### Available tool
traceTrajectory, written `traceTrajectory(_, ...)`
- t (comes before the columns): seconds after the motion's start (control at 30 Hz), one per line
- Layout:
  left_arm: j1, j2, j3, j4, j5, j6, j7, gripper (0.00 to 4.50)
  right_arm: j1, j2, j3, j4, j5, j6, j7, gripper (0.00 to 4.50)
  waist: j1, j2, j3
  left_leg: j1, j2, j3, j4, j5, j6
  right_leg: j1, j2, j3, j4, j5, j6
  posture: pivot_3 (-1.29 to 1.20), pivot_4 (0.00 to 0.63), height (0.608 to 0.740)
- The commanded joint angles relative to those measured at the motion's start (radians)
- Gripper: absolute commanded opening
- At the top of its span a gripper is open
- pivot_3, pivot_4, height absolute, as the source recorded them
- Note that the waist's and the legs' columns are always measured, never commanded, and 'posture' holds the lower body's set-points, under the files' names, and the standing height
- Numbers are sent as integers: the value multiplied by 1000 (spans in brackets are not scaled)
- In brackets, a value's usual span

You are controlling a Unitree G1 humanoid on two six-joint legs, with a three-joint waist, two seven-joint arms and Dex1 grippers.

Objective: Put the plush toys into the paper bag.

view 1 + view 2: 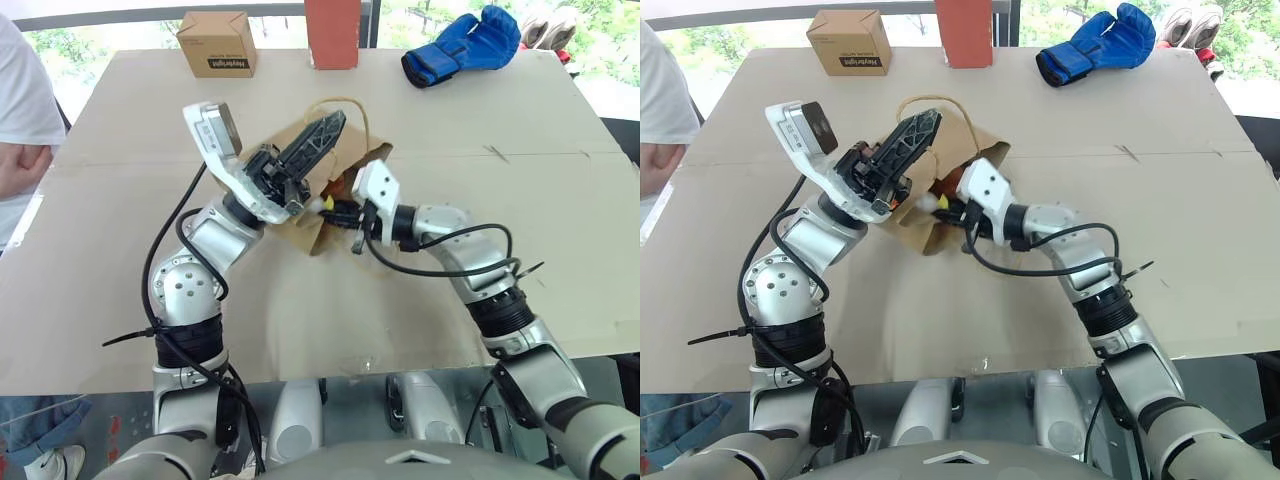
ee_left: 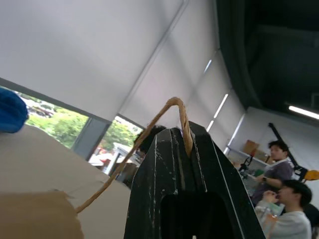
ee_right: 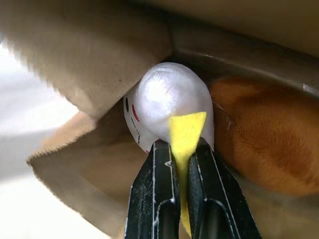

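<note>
At table centre, head view: left gripper (image 1: 318, 140) clamps the paper bag (image 1: 310, 228) by its handle (image 1: 345, 101). Right wrist view: right gripper (image 3: 183, 149) pinches the white toy (image 3: 167, 102) at the bag mouth, orange toy (image 3: 264, 134) at 3 o'clock.

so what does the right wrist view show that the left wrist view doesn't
Right wrist view alone: the right claw shut on the white plush toy's yellow flap, at the bag mouth, with the orange-brown plush toy already inside. Left wrist view alone: the left claw pinching a twisted handle, and the blue boxing glove. Both show the paper bag.
</note>
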Motion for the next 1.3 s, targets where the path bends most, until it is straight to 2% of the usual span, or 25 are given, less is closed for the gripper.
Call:
traceTrajectory(0.03,-3,-12,18,-17,-42,-1,26,0,-36,37,24,146,-62,-82,-46,66,0,0,0,0,0,0,0,0,0,0,0,0,0,0,0,0,150,740)
traceTrajectory(0.07,-5,-15,23,-10,-43,-5,34,0,-44,48,17,202,-64,-107,-47,66,0,0,0,0,0,-1,0,0,0,0,0,0,0,0,0,0,150,740)
traceTrajectory(0.1,-7,-17,30,-3,-46,-8,44,0,-47,49,18,247,-70,-135,-32,592,1,0,0,0,0,-1,0,0,-1,0,1,0,0,0,0,0,150,740)
traceTrajectory(0.13,-9,-19,34,2,-49,-11,50,0,-50,49,19,280,-76,-159,-19,814,2,0,0,0,0,-1,0,1,-1,0,1,0,0,0,0,0,150,740)
traceTrajectory(0.17,-8,-18,45,11,-52,-14,58,0,-48,46,8,302,-86,-176,-37,1355,3,0,0,-1,-1,-1,0,1,-1,0,0,0,0,0,0,0,150,740)
traceTrajectory(0.2,-5,-16,58,20,-59,-17,65,0,-41,39,-9,288,-83,-171,-49,1752,5,0,0,-2,-1,-1,0,1,-1,0,0,0,-1,0,0,0,150,740)
traceTrajectory(0.27,3,-8,82,41,-63,-20,68,0,-10,12,-46,190,-51,-96,-59,2959,6,0,0,-3,-1,-1,0,1,-1,0,0,0,-2,0,0,0,150,740)
traceTrajectory(0.33,5,-4,98,62,-59,-25,63,0,45,-27,-89,24,30,39,-40,3217,10,0,0,-3,-2,-1,0,1,-1,0,0,0,-2,0,0,0,150,740)
traceTrajectory(0.53,-30,-17,107,129,-41,-41,48,0,184,-216,-246,-379,217,380,-40,3217,13,0,0,-3,-2,-3,0,1,-1,1,-1,-2,-2,0,-1,0,150,740)
traceTrajectory(0.67,-68,-31,124,179,-46,-56,44,0,210,-278,-446,-536,375,648,-152,3217,11,0,0,-2,-2,-3,0,1,-1,1,-1,-2,-2,-2,-4,0,150,740)
traceTrajectory(0.8,-106,-33,177,226,-84,-61,67,0,267,-209,-658,-634,551,940,-306,3217,8,-1,0,-2,-2,-4,0,1,-1,1,0,-2,-2,-2,-4,0,150,740)
traceTrajectory(0.9,-108,-13,199,241,-89,-50,60,0,354,-128,-731,-672,611,1034,-386,3217,8,0,0,-3,-2,-5,-1,1,-1,1,0,-3,-2,-2,-4,0,150,740)
traceTrajectory(1.07,-106,-3,222,243,-95,-38,70,0,420,-27,-746,-661,657,1054,-465,3217,7,0,0,-3,-2,-5,0,1,-1,1,-1,-2,-2,-3,-5,0,150,740)
traceTrajectory(1.2,-105,1,221,233,-91,-32,69,0,353,95,-748,-560,707,1011,-506,3217,5,0,0,-2,-2,-6,1,1,-1,2,0,-2,-1,-3,-5,0,150,740)
traceTrajectory(1.3,-106,1,219,226,-88,-34,70,0,285,107,-700,-480,699,985,-508,3217,4,0,0,-2,-3,-6,1,1,-1,1,0,-2,-1,-3,-5,0,150,740)
